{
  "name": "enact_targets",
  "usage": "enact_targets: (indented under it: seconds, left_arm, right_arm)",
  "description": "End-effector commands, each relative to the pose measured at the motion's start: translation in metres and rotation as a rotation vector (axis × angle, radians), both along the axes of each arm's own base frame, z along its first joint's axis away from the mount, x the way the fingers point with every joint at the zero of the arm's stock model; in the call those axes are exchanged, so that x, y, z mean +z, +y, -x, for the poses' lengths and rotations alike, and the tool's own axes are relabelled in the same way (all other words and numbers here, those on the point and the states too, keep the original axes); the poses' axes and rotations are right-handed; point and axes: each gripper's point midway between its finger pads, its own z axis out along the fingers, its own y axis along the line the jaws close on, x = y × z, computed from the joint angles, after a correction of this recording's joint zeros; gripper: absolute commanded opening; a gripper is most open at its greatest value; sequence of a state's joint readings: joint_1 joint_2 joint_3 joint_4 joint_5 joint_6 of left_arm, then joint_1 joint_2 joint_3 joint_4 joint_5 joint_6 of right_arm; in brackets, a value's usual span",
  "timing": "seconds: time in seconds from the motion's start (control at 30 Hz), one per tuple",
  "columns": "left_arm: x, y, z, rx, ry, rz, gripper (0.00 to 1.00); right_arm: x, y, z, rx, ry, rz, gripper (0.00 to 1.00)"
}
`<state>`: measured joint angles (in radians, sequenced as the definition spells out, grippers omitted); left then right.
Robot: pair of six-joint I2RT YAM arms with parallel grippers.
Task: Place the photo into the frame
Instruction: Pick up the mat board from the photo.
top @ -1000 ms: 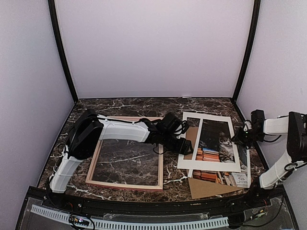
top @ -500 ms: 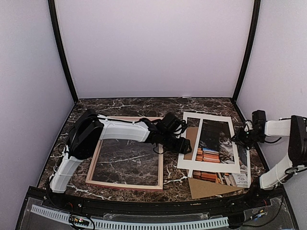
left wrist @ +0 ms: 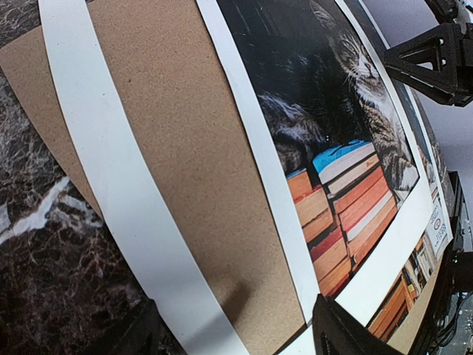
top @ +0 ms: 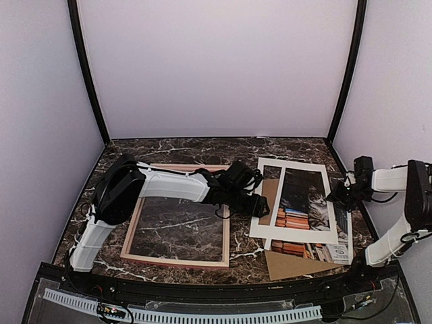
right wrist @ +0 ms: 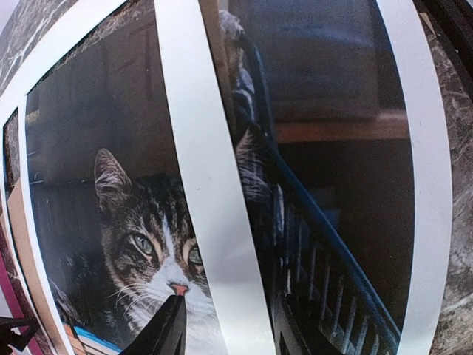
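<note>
The photo (top: 302,200), a tabby cat with orange books, lies right of centre under a white mat (top: 266,202), on a brown backing board (top: 290,264). The pink frame (top: 226,233) lies flat to the left, with only marble inside it. My left gripper (top: 261,205) is open at the mat's left rail. In the left wrist view its fingers (left wrist: 344,333) straddle the mat rail (left wrist: 111,170) and board (left wrist: 185,148), with the photo (left wrist: 332,148) beyond. My right gripper (top: 337,196) is open at the mat's right side. In the right wrist view it (right wrist: 229,333) straddles the right rail (right wrist: 203,185) over the photo (right wrist: 133,222).
The marble table (top: 175,148) is walled by lilac panels at the back and sides. A black rail (top: 202,297) runs along the near edge. The photo sticks out past the mat at its right and bottom edges (top: 324,251). The right gripper shows in the left wrist view (left wrist: 436,59).
The right wrist has shifted slightly at the mat's right edge. The left arm, the mat, the photo and the frame stay where they were.
</note>
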<state>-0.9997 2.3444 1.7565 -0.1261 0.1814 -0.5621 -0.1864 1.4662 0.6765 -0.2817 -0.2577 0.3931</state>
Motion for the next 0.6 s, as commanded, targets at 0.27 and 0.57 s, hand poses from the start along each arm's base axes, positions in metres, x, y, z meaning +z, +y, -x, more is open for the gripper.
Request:
enact_targets:
  seconds: [0.27,0.57]
  left_arm:
    - [-0.032,0.030,0.017,0.028,0.072,-0.117,0.73]
    - [-0.034,0.035,0.018,0.042,0.074,-0.124,0.73]
  right_arm:
    - [-0.011,0.014,0.004,0.035,-0.013,-0.086,0.36]
    - [0.005,0.022,-0.001,0.058,-0.080,-0.161,0.31]
